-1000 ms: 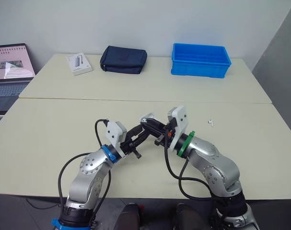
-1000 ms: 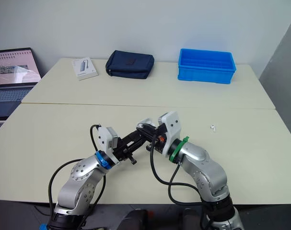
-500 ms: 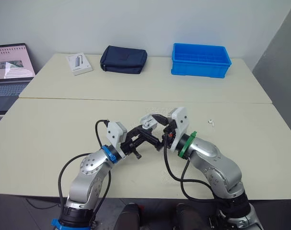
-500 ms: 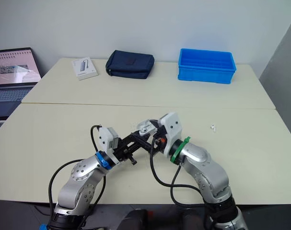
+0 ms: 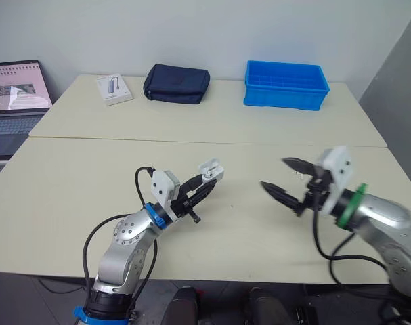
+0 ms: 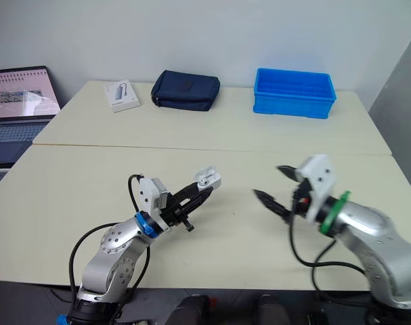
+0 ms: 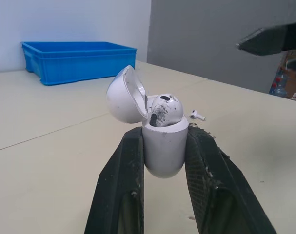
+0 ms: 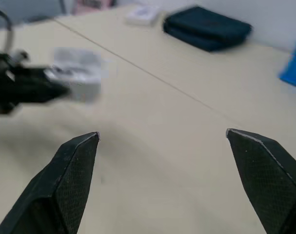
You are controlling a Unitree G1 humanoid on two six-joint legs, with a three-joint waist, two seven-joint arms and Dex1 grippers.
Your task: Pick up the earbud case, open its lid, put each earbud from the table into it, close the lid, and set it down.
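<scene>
My left gripper is shut on the white earbud case, holding it a little above the near table with its lid flipped open. One white earbud sits in the case. A second earbud lies on the table beyond it. My right gripper hangs open and empty to the right of the case, well apart from it, fingers pointing back toward the case.
On the far table stand a blue bin, a dark pouch and a small white box. A laptop is at the far left. A seam runs between the two tables.
My right gripper has opened and drawn away to the right from the case. My left gripper still holds the case, lid open, now with an earbud in it.
</scene>
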